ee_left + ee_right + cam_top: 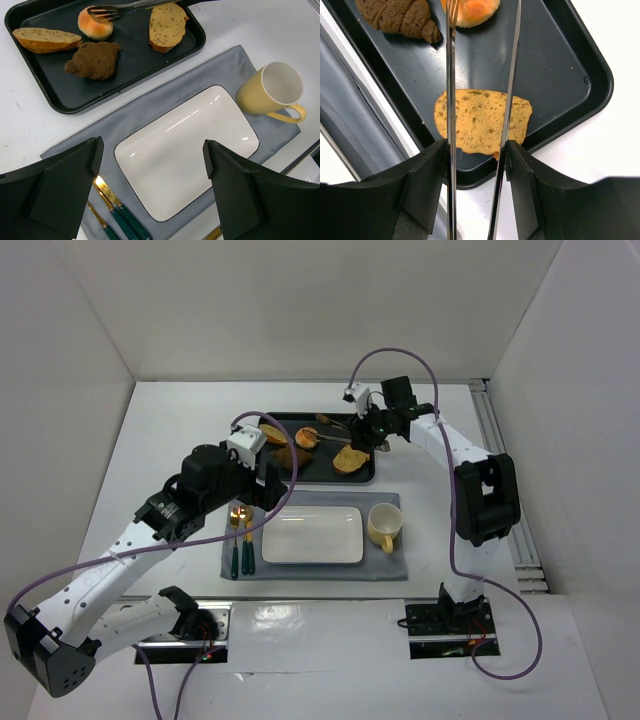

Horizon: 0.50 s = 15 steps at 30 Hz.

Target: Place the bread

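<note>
Bread lies at tips of tongs gripped by right end effector.

Bright, even overhead light, glare streaks on the white plate, soft shadows, sharp focus.

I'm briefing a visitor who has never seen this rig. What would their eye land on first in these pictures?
First, the slim metal tongs clamped in the right gripper, their tips at the small round golden-orange bun on the black tray. Next, the empty white rectangular plate on the grey mat, with the left gripper hanging open above it and a yellow mug beside it.
</note>
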Motion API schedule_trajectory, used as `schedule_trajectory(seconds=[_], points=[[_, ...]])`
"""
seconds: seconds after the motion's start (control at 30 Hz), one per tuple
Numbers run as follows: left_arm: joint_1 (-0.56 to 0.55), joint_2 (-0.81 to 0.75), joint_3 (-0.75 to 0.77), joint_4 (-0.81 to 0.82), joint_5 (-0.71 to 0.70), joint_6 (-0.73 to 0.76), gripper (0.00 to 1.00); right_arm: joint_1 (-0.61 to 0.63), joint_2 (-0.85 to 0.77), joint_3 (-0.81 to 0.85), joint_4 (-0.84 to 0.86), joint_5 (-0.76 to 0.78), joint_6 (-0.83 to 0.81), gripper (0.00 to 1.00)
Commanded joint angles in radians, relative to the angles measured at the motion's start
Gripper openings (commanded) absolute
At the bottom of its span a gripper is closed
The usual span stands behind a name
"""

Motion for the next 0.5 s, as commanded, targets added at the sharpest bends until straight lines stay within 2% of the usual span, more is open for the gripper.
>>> schedule_trajectory(seconds=[0.0, 0.47], points=[[-0.004, -0.005, 0.0, 0.046, -0.007, 0.008, 1.0, 0.019, -0.042, 0.031, 0.031, -0.02, 0.001, 0.58], [-0.004, -0.005, 0.0, 0.046, -0.007, 0.008, 1.0, 0.03, -0.09, 0.031, 0.031, -0.029, 0.01, 0.58]])
